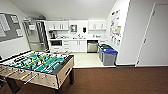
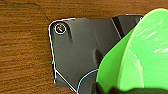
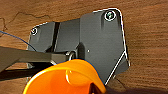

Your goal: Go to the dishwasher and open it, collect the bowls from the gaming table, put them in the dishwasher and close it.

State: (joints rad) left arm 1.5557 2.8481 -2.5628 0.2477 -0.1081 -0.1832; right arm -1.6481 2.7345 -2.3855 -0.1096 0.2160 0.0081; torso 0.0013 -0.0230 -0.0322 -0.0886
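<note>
Carrying the green bowl [image 2: 140, 57] close by the left jaws and the orange bowl [image 3: 67, 80] by the right, whose grip I cannot tell, the robot faces the far, seemingly closed dishwasher [image 1: 92, 46], so loading and closing remain.

Dark wrist plate [image 2: 75, 52], white-edged, silver corner screw [image 2: 60, 28], thin blue cable [image 2: 83, 78], grey jointed bar [image 3: 27, 57]
</note>
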